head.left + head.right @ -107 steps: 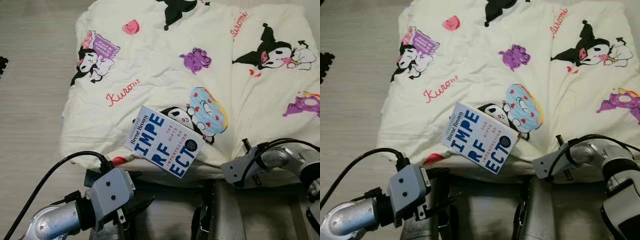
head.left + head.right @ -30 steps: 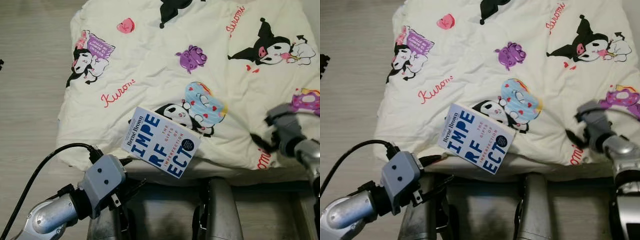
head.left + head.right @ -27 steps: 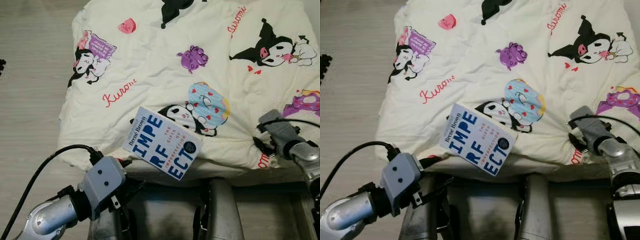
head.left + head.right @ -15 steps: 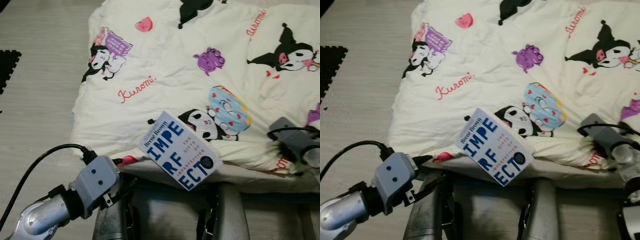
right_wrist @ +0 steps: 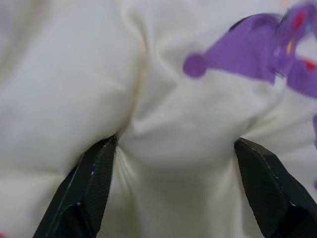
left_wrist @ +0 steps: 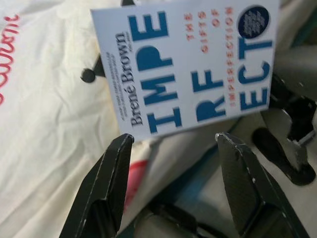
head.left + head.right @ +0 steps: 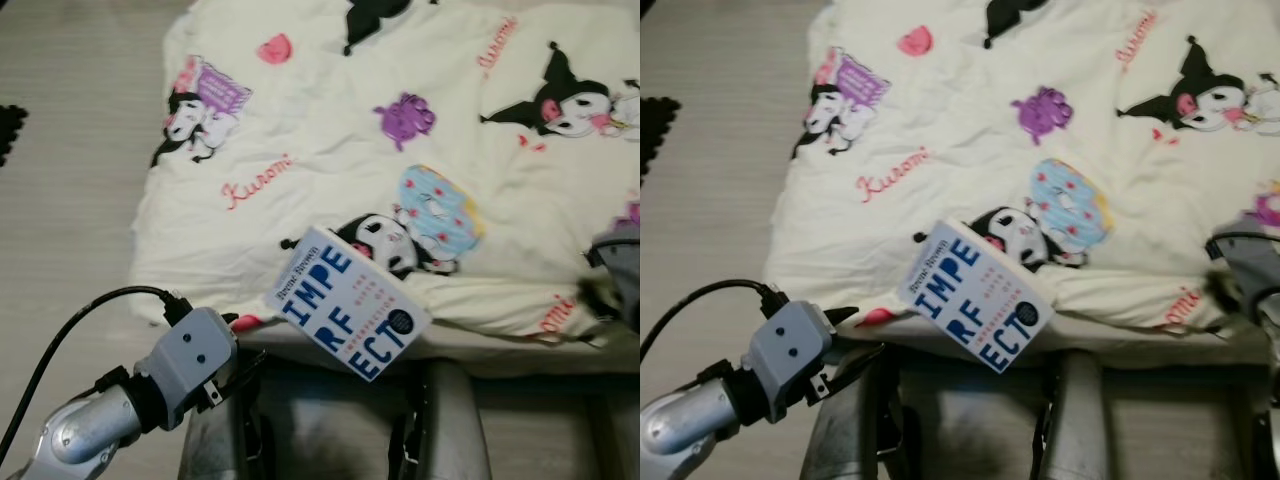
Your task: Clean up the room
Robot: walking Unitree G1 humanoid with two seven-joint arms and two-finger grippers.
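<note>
I see the book (image 7: 350,302) lying at the cream blanket's (image 7: 330,190) near edge, overhanging it. My left gripper (image 6: 173,144), at seven o'clock of it, is spread, empty. My right gripper (image 5: 173,148), blurred at the frame's three o'clock edge, presses splayed fingers into blanket folds.

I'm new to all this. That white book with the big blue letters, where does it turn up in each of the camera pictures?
Left eye view: the book lies low in the middle, at the blanket's near edge.
Right eye view: same spot, low centre.
Left wrist view: just beyond the left gripper, whose fingers are open.
Right wrist view: no book, just blanket.
Shared landmark: the cartoon-print blanket.
</note>
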